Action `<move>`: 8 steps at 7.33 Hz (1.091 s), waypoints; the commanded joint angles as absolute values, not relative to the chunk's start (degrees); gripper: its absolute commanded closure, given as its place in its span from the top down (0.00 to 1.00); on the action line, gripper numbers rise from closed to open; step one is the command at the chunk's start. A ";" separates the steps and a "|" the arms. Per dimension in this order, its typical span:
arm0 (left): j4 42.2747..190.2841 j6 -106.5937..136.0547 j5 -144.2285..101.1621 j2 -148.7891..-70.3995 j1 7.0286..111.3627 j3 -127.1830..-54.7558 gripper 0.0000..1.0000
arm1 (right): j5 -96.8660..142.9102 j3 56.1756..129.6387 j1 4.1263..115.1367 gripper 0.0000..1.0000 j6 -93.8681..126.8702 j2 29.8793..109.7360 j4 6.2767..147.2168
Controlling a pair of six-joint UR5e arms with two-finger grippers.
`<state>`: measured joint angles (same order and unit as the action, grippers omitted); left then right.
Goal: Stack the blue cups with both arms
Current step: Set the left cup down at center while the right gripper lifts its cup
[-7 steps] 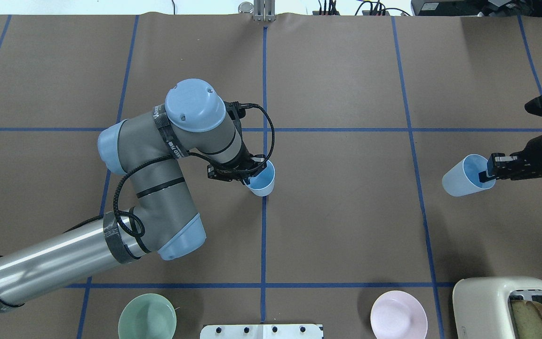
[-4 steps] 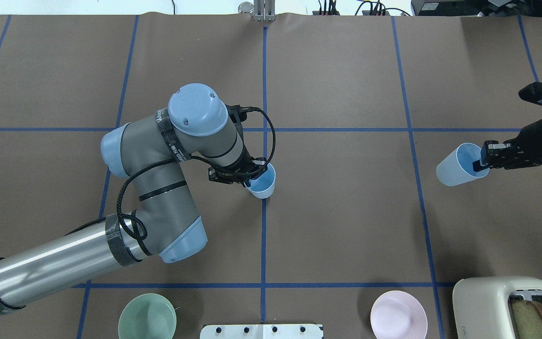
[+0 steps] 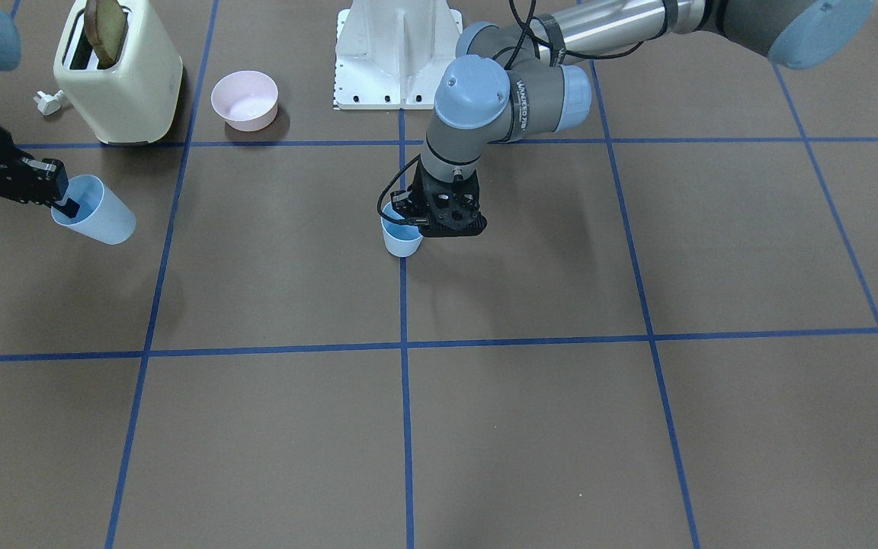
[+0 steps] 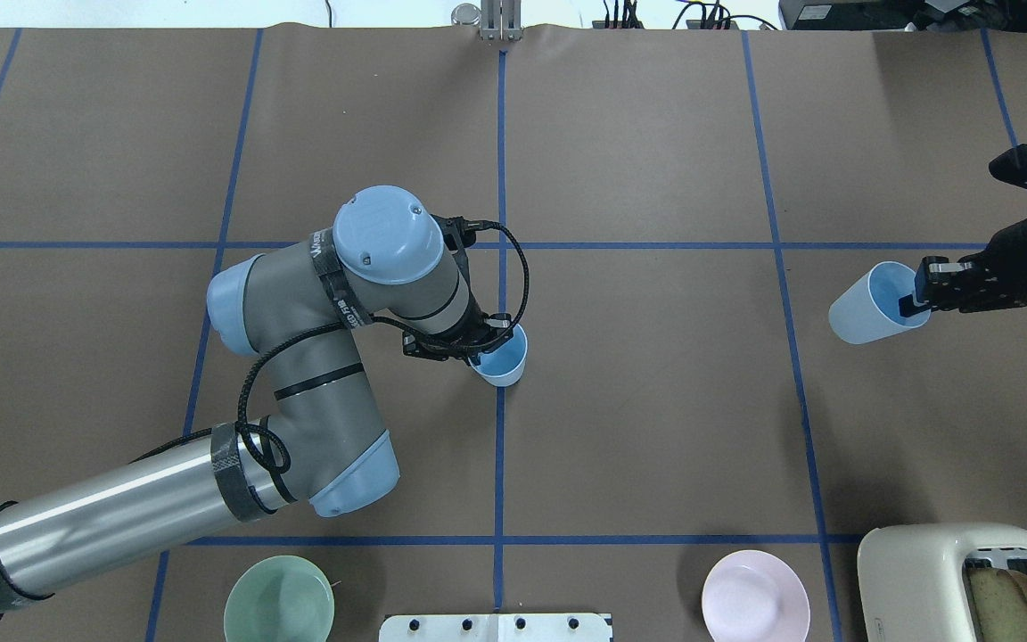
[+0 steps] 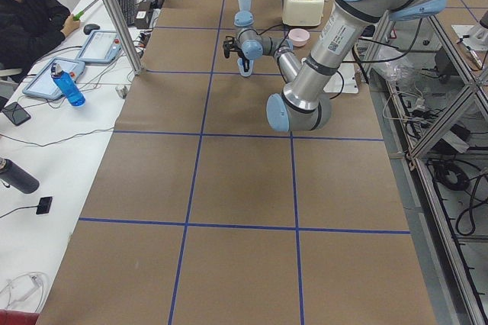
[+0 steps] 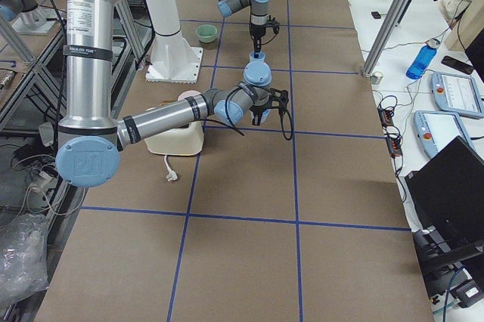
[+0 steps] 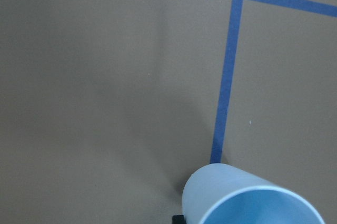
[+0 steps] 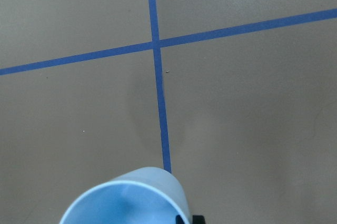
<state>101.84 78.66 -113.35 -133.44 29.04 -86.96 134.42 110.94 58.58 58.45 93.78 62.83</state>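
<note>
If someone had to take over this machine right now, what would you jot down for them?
Left tool: shut on the rim of the middle blue cup, upright over the centre tape line.
Right tool: shut on the rim of the tilted blue cup, near the table's right side.
Done: both cups gripped.
Left: bring them together and nest one inside the other.

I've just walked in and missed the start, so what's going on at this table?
The robot is stacking two blue cups and has one in each arm. The left gripper pinches the rim of one cup, upright at the table's centre line. The right gripper pinches the other cup, tilted, far off on the right side. They are not stacked yet. The green bowl, pink bowl and toaster sit untouched.
</note>
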 commanded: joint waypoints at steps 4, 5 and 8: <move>106.70 78.49 -113.11 -132.71 29.00 -87.27 0.98 | 134.47 111.09 59.06 0.00 58.45 93.69 62.84; 106.44 78.31 -113.20 -132.63 29.26 -89.02 0.98 | 134.99 111.27 59.15 0.00 58.45 93.08 63.45; 101.98 75.96 -120.98 -126.23 36.34 -101.30 0.98 | 134.31 112.32 60.04 0.00 58.62 72.24 89.56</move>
